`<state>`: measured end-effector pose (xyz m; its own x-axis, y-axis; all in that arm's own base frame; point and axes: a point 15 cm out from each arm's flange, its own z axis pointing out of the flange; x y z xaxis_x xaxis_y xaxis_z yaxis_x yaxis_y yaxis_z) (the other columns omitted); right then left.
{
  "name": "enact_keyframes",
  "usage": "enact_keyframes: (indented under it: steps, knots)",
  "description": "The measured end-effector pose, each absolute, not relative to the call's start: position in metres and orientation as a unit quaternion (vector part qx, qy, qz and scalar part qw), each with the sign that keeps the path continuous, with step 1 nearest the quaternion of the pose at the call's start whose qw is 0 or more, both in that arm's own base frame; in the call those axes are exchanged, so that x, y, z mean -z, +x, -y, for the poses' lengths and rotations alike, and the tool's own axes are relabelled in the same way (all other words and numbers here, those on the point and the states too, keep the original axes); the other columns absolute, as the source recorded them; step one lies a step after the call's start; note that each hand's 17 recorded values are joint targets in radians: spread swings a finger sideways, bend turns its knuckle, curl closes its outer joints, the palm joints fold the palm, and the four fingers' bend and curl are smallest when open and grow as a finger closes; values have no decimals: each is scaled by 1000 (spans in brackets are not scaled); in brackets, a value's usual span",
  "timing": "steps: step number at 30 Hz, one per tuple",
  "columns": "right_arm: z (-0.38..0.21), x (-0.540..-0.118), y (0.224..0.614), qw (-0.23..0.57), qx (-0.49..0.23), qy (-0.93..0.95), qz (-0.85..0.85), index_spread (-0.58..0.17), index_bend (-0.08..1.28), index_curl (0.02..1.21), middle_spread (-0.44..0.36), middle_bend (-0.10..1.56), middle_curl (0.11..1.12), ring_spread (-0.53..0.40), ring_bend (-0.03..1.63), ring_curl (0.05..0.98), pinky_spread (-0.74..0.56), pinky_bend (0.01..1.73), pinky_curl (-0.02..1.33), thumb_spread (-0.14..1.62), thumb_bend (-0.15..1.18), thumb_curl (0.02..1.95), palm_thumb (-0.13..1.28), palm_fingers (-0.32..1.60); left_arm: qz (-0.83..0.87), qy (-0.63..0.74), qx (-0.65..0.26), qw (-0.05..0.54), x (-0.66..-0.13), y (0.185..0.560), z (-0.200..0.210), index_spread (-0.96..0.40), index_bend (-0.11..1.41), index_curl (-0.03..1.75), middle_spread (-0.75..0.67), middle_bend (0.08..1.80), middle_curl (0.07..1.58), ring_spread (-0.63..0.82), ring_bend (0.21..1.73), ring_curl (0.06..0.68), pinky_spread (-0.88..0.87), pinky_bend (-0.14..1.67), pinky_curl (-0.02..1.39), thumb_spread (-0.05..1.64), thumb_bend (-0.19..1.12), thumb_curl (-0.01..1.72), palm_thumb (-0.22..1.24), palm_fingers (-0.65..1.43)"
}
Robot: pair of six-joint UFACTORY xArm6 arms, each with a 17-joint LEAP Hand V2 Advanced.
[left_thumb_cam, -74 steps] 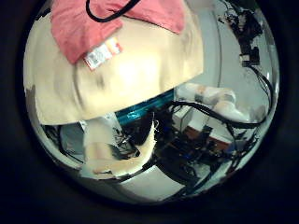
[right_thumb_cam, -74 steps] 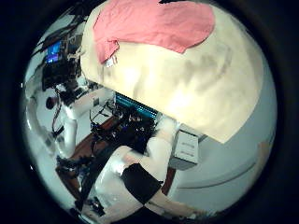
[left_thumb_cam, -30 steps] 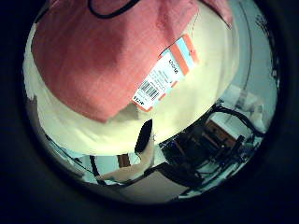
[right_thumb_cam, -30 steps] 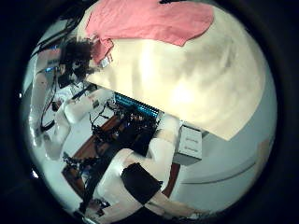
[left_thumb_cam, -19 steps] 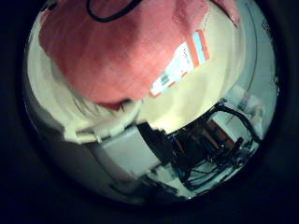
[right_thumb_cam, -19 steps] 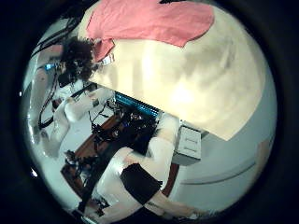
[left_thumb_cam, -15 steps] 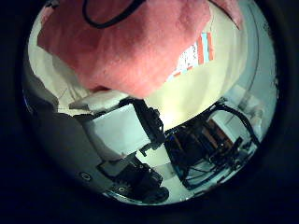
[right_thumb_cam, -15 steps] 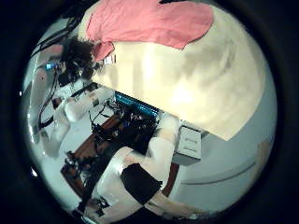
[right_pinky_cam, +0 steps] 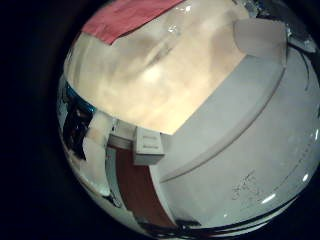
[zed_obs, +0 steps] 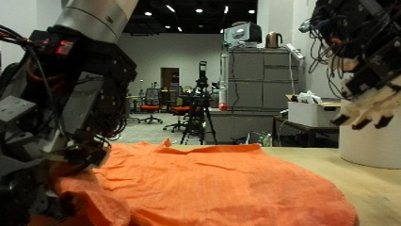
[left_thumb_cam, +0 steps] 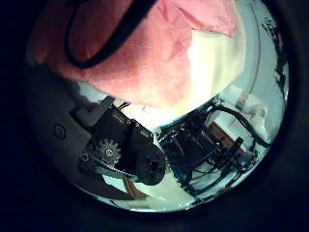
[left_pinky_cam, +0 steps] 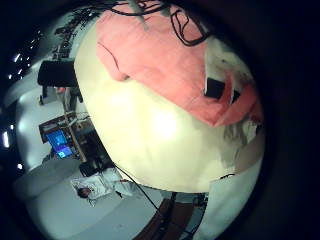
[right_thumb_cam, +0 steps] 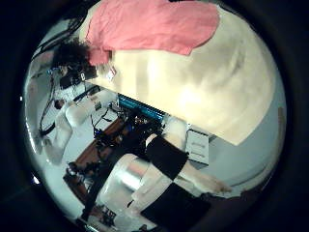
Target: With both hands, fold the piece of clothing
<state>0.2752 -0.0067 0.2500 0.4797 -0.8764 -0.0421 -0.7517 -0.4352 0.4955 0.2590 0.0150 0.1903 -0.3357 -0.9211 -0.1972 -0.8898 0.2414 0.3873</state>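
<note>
The orange cloth [zed_obs: 213,188] lies spread out on the table [zed_obs: 376,188], a bit rumpled. It covers most of the near part of the table. The left hand [zed_obs: 56,122] is down low at one edge of the cloth, and its fingers [zed_obs: 50,174] seem to press into the fabric there. I cannot tell if they are pinching it. It is likely there to grab that edge for a fold. The right hand [zed_obs: 363,66] hangs high in the air, well away from the cloth, with its fingers curled loosely and holding nothing. It may need to come down first.
</note>
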Motion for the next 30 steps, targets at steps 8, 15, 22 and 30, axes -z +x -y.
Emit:
enact_keyframes:
  steps: [8, 15, 22, 30]
  knots:
    - [-11, -187, 277, 179, 130, 852, 474, -242, 173, 303, 17, 225, 333, 70, 377, 302, 181, 273, 311, 1089, -18, 291, 500, 254, 787, 573, 227, 38, -216, 255, -10, -618, 460, 766, -522, 1031, 835, -471, 1267, 526, -704, 1021, 552, 958, -21, 569, 799, 1077]
    - [-21, -154, 287, 145, 101, 855, 487, -216, 165, 303, 17, 230, 347, 68, 369, 294, 153, 266, 304, 1067, -21, 298, 532, 265, 784, 576, 229, 43, -232, 251, -9, -654, 400, 883, -527, 1028, 862, -470, 1273, 524, -701, 1029, 554, 955, -21, 585, 782, 1071]
    - [-27, -141, 292, 131, 82, 852, 500, -205, 169, 307, 14, 226, 357, 48, 385, 299, 125, 252, 298, 1051, -23, 302, 550, 285, 783, 576, 229, 44, -247, 251, -10, -684, 340, 992, -530, 1022, 880, -471, 1270, 519, -706, 1019, 552, 954, -20, 599, 775, 1068]
    - [-35, -132, 293, 130, 67, 848, 509, -206, 169, 309, -11, 261, 376, -33, 464, 315, 45, 224, 284, 1040, -16, 311, 588, 392, 783, 575, 232, 48, -265, 250, -11, -710, 271, 1095, -533, 1009, 895, -471, 1267, 515, -707, 1009, 552, 953, -21, 605, 768, 1075]
